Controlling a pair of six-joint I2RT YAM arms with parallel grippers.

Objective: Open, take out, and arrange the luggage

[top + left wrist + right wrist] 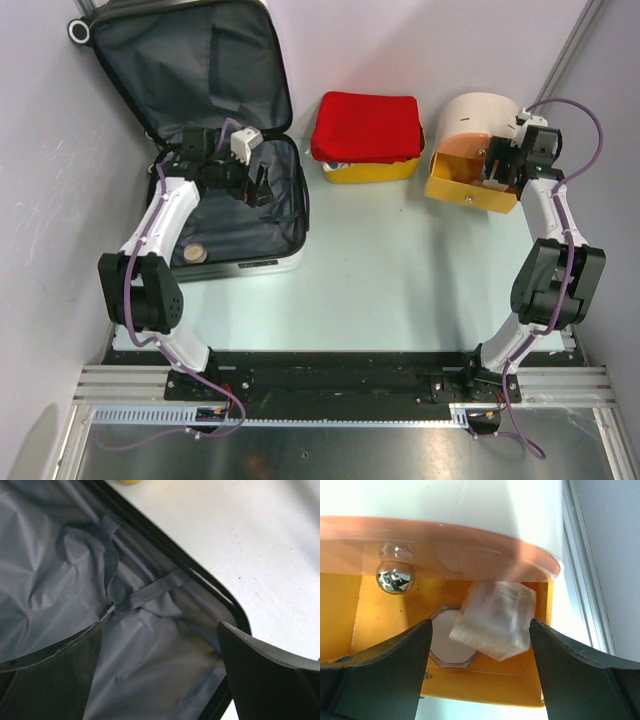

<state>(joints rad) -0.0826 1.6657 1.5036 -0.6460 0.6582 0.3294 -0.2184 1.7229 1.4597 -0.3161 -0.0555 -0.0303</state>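
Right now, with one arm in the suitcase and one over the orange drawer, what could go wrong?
The clear block between the open right jaws is blurred, near the orange drawer's right wall; it may tumble out. The open left jaws hang over the luggage lining, close to a loose strap; closing there could snag it.

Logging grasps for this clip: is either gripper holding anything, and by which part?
Left gripper: nothing, open over the luggage. Right gripper: open; the blurred clear box between its jaws looks ungripped, over the drawer.
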